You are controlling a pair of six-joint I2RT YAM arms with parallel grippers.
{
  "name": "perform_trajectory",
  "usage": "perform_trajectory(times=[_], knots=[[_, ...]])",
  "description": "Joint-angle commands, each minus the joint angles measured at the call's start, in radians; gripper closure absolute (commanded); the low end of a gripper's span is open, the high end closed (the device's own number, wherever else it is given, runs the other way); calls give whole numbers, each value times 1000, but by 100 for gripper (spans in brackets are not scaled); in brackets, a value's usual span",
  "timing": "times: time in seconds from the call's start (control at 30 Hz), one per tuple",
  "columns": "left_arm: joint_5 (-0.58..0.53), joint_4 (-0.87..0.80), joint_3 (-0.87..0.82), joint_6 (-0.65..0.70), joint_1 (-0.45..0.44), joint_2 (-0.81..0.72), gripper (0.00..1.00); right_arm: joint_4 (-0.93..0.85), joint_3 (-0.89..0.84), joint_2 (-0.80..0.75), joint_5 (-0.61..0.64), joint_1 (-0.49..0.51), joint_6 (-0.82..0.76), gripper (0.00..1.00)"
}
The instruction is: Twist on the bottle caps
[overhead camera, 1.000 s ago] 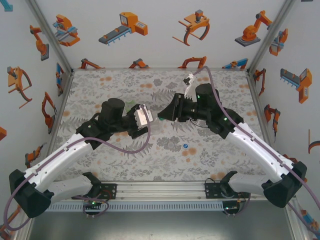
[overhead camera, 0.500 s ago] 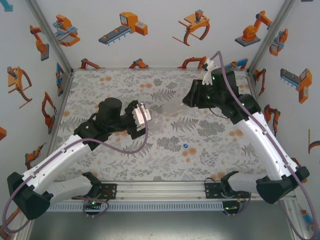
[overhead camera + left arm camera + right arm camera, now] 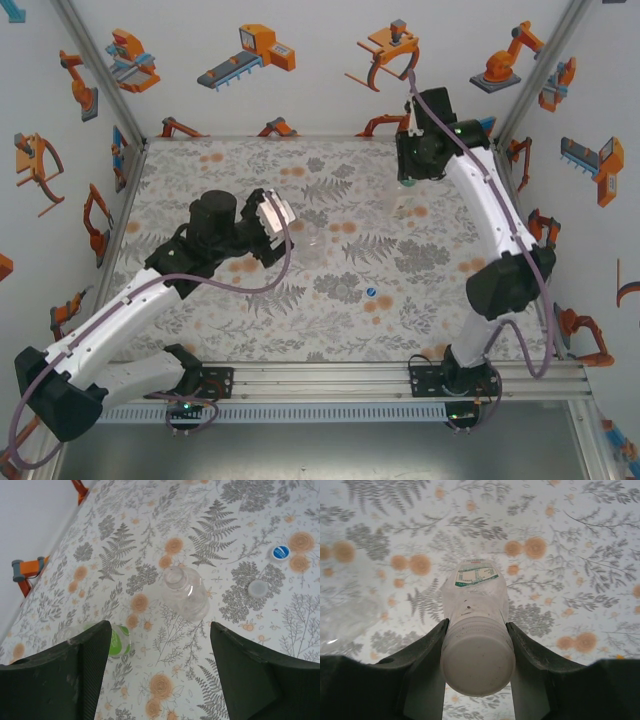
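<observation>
Resting within right pincer (image 3: 477,626): capped bottle (image 3: 476,587)

Open bottle (image 3: 185,592) stands mid-table (image 3: 240,510), just ahead of the left gripper (image 3: 159,627). Squat bottle (image 3: 119,639) sits to its left; cap (image 3: 258,588) and second cap (image 3: 281,552) lie to its right, apart. Toward the far right, capped bottle (image 3: 476,587) sits between the right gripper (image 3: 477,625) fingers.

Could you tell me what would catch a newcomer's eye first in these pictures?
The right gripper grips a capped bottle by its neck at the far right of the table. The left gripper hangs open over an uncapped clear bottle mid-table, with a blue cap and a pale cap lying loose nearby.
</observation>
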Motion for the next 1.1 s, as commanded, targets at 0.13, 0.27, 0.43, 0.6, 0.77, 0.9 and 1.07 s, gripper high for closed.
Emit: perform_trajectory(times=[0.13,0.27,0.43,0.6,0.77,0.9,1.07], knots=[[-78,-3,72,-170,33,17,26,-66,157,176,30,-74,-50,79],[-116,-132,194,-215,39,77,26,-62,222,257,43,-85,-59,79],[-117,-181,224,-224,40,96,27,-38,275,314,43,-91,-68,79],[-132,-179,184,-226,40,70,27,-7,281,327,49,-96,-80,79],[-107,-98,111,-213,56,43,25,31,269,327,31,-99,-79,79],[-49,-66,96,-230,76,54,25,65,245,328,12,-98,-77,79],[-36,-70,98,-233,84,62,26,84,212,330,-4,-100,-69,79]])
